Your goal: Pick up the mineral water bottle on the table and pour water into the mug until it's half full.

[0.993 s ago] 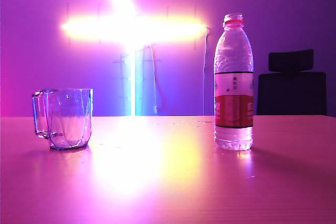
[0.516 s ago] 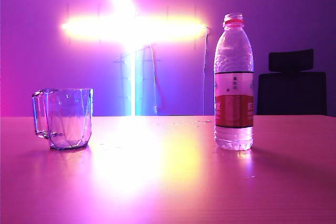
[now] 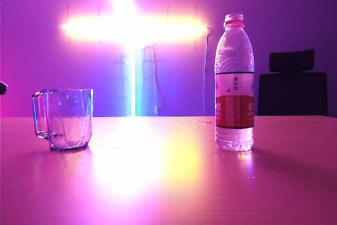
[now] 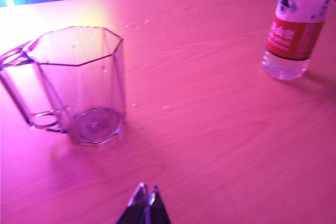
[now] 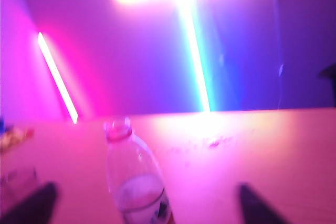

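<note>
Something dark has just edged in at the left of your exterior view, beside the mug (image 3: 63, 119). Your right gripper (image 5: 147, 203) shows its fingers spread wide, facing the bottle (image 3: 234, 82), which stands untouched on the table (image 3: 168, 183). Left gripper (image 4: 145, 199) hovers pinched closed near the empty mug. Nothing's grasped yet.

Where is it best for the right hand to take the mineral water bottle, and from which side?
Probably at the smooth labelled middle of the mineral water bottle, coming level from the right side. It stands upright and uncapped, so a side grip keeps it vertical. The right hand is open, straddling it; the ribbed shoulder looks less even.
</note>
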`<action>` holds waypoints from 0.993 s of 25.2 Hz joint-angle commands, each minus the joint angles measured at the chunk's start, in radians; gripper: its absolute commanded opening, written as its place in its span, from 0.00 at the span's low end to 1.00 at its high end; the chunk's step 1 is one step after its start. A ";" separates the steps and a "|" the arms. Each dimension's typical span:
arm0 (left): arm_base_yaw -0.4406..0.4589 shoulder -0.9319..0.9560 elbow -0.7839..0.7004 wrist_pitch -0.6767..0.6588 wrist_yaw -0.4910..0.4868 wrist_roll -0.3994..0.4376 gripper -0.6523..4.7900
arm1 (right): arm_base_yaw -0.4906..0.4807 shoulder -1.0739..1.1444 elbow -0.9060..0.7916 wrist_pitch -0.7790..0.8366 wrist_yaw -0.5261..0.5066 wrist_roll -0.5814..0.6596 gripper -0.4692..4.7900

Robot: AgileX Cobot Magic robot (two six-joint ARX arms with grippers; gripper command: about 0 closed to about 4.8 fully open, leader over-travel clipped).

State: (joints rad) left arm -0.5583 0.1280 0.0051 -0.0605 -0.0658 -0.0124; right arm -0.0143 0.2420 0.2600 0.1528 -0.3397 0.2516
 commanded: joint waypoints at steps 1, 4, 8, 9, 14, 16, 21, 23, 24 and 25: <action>0.000 0.001 0.004 0.010 -0.001 0.004 0.12 | 0.034 0.191 0.002 0.108 -0.084 -0.112 1.00; 0.000 0.000 0.004 0.009 -0.001 0.004 0.12 | 0.115 0.431 0.002 0.220 -0.078 -0.191 1.00; 0.000 0.000 0.004 0.009 -0.001 0.004 0.12 | 0.188 0.681 0.003 0.407 -0.078 -0.239 1.00; 0.000 0.000 0.004 0.009 -0.001 0.004 0.12 | 0.201 0.741 0.003 0.459 -0.078 -0.247 1.00; 0.000 0.000 0.004 0.010 -0.001 0.004 0.12 | 0.222 1.150 0.009 0.898 -0.062 -0.252 1.00; 0.000 0.000 0.004 0.009 -0.001 0.004 0.12 | 0.223 1.283 0.030 1.040 -0.074 -0.247 1.00; 0.000 0.000 0.004 0.009 -0.001 0.004 0.12 | 0.225 1.430 0.096 1.114 -0.108 -0.206 1.00; 0.000 0.000 0.004 0.009 -0.001 0.004 0.12 | 0.225 1.459 0.119 1.125 -0.110 -0.202 1.00; 0.000 0.000 0.004 0.009 -0.001 0.004 0.12 | 0.225 1.474 0.132 1.128 -0.113 -0.202 1.00; 0.000 0.000 0.004 0.009 -0.001 0.004 0.12 | 0.225 1.482 0.143 1.128 -0.116 -0.202 1.00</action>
State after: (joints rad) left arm -0.5579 0.1272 0.0051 -0.0639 -0.0677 -0.0124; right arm 0.2092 1.7206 0.3843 1.2469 -0.4454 0.0429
